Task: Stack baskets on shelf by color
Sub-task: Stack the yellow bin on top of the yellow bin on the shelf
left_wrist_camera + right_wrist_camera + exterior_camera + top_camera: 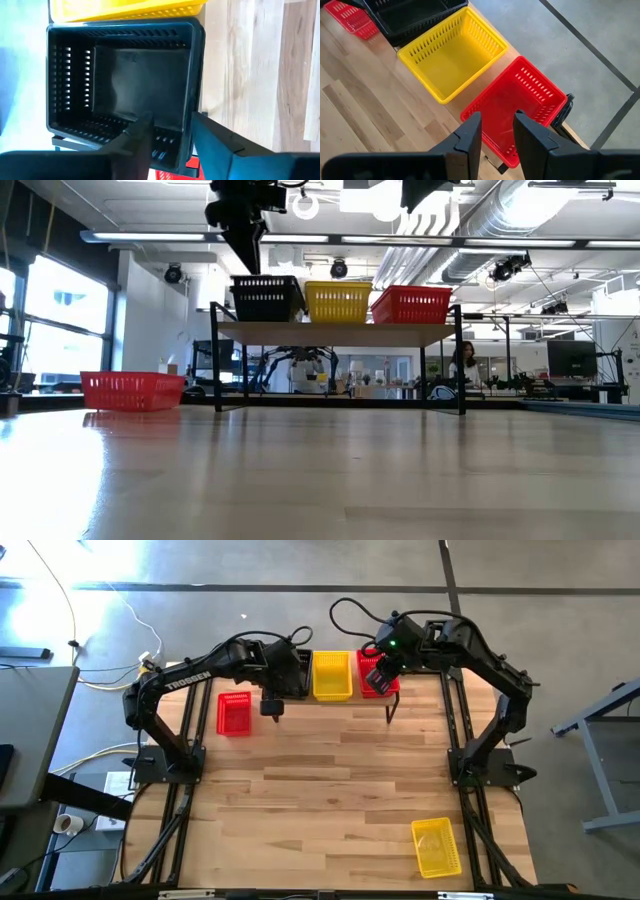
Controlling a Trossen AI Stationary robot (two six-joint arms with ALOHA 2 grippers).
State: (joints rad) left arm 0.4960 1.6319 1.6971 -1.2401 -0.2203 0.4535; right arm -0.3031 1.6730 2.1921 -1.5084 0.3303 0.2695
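The broad light wooden plank surface filled the lower two thirds of the high view, its boards running left to right. At its far edge, upper centre of that frame, stood the low shelf with a pale wooden top on thin black metal legs. On it sat three rectangular plastic baskets with perforated sides in a row: in the low view a black basket on the left, a yellow basket in the middle and a red basket on the right, each just beside the next.

The dark left arm arched from its base at left centre of the high view toward the shelf, its gripper poised above the black basket. Its fingers stood slightly apart, straddling the basket's near wall without clearly gripping it. The dark right arm bent in from the right, and its gripper hung over the red basket on the shelf; its fingers were a narrow gap apart and held nothing.

A second red mesh basket lay on the surface left of the shelf. A second yellow mesh basket lay at the lower right of the high view, well apart from the rest.
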